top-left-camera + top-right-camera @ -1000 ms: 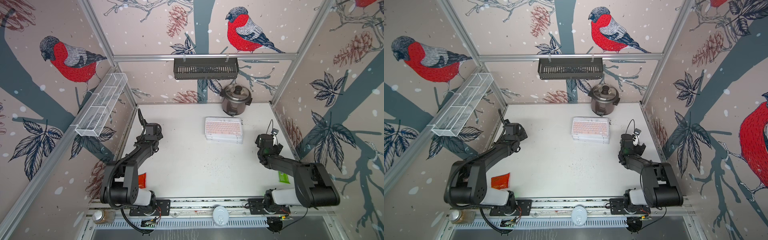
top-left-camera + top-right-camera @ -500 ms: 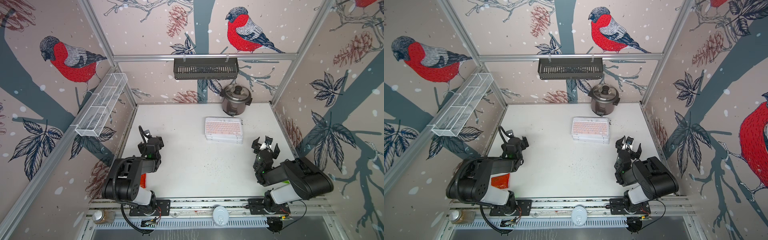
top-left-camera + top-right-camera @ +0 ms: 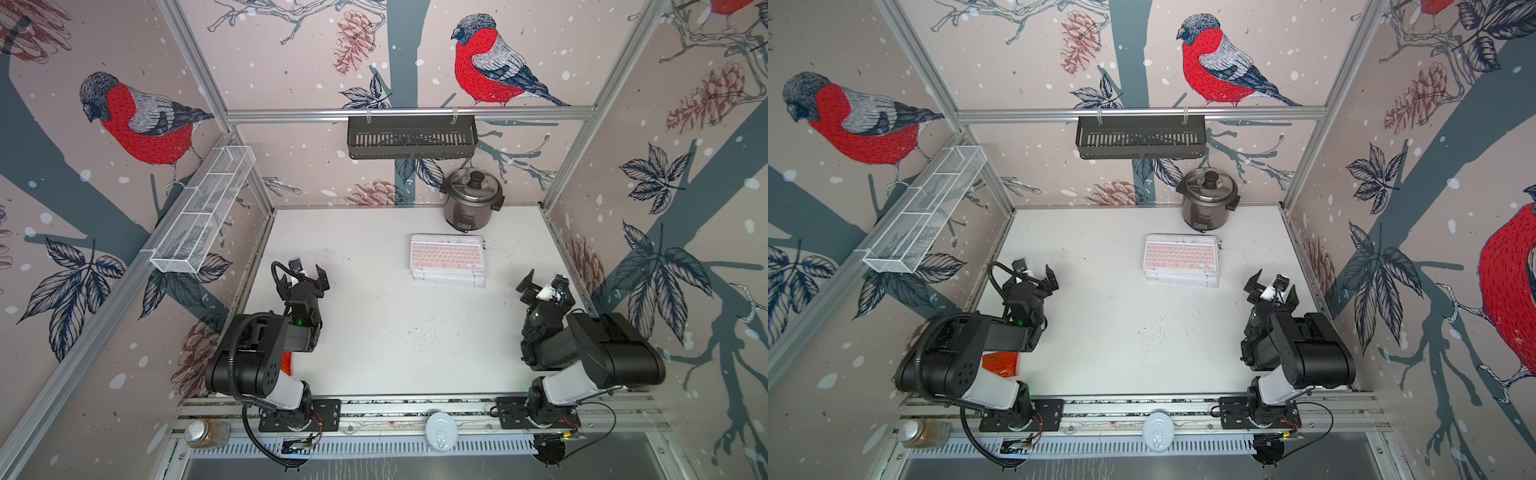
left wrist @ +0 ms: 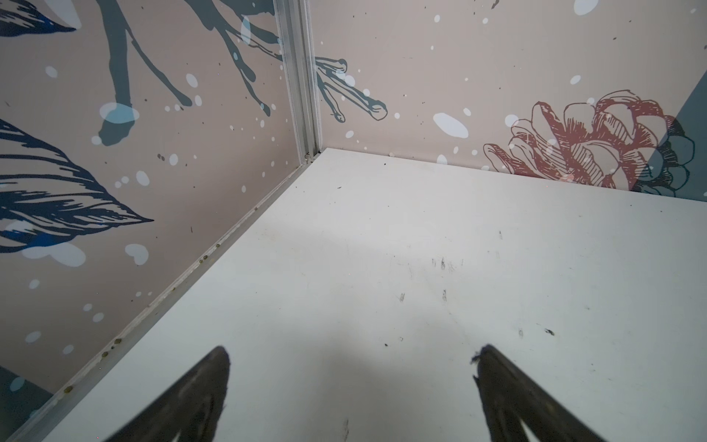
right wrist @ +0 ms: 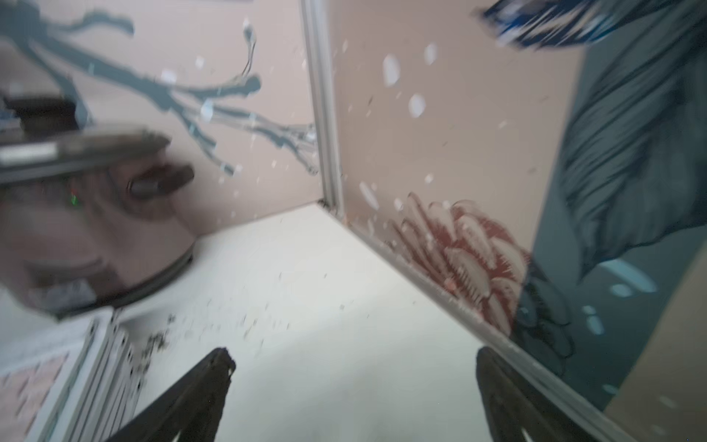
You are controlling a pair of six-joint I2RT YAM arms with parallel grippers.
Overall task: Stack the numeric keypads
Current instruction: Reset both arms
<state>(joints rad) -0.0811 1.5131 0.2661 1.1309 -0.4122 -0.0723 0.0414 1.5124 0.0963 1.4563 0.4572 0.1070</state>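
The numeric keypads (image 3: 448,259) (image 3: 1181,259) lie in one neat stack on the white table (image 3: 374,332), right of centre and towards the back, with a pink-keyed one on top. A blurred corner of the stack (image 5: 57,382) shows in the right wrist view. My left gripper (image 3: 302,282) (image 3: 1032,284) is open near the left wall, far from the stack, and the left wrist view shows only bare table between its fingers (image 4: 352,356). My right gripper (image 3: 546,289) (image 3: 1273,293) (image 5: 352,356) is open and empty beside the right wall, a little right of and nearer than the stack.
A metal rice cooker (image 3: 471,199) (image 5: 76,229) stands just behind the stack. A black rack (image 3: 411,137) hangs on the back wall and a white wire basket (image 3: 203,212) on the left wall. A red packet (image 3: 1000,363) lies under the left arm. Dark crumbs dot the table.
Both arms have folded back towards their bases and the right gripper has risen a little, with the grippers turned to face the far corners. The stack has not moved. Both grippers stayed open.
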